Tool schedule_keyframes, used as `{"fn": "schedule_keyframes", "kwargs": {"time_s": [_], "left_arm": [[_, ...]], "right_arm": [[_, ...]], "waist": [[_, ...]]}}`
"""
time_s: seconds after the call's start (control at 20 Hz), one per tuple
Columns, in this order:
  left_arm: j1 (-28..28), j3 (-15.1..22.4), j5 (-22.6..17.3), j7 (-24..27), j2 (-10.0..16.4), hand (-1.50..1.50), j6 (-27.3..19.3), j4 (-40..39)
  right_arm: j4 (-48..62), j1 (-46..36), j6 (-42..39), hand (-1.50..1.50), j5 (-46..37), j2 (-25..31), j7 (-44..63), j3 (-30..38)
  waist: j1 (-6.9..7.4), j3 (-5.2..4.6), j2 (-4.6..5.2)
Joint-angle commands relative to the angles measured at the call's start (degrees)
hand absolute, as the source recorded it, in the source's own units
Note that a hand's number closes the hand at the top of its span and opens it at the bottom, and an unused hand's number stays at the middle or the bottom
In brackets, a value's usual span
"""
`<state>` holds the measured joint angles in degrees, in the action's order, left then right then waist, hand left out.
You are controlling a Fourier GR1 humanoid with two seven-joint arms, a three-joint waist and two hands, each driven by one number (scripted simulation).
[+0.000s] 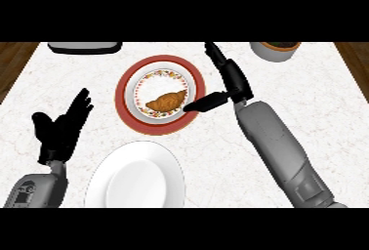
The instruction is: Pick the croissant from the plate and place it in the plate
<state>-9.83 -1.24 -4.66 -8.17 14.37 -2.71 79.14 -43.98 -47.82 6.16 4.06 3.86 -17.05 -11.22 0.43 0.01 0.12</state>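
Light falls bright and even over the pale marble counter (pixel 324 97), which reads almost white from 9 o'clock across to 3 o'clock. The white plate (pixel 137 178) at 7 o'clock shows soft grey shading in its well and a brighter rim. The red-rimmed plate (pixel 160 122), just above centre, looks slightly darker along its lower edge. The right forearm (pixel 277 146) at 4 o'clock is shaded in mid greys. The left hand (pixel 61 132) and right hand (pixel 234 83) appear as nearly flat dark shapes. The wooden floor (pixel 14 58) at 10 and 2 o'clock sits dimmer.
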Motion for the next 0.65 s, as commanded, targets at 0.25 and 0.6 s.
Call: {"fn": "schedule_keyframes", "kwargs": {"time_s": [0.25, 0.6], "left_arm": [[0.1, -1.3, 1.5, 2.4, -1.4, 0.0, 1.3, -2.5], [-0.1, -3.6, 0.5, -0.6, 0.7, 0.0, 3.6, 0.5]], "right_arm": [[1.7, 3.5, -3.7, -1.5, -3.4, 3.0, -5.1, 4.0], [7.7, -0.8, -5.3, -1.5, -6.3, 4.7, -2.3, 6.3]], "waist": [[-0.23, -0.01, -0.04], [0.14, -0.01, 0.03]]}}
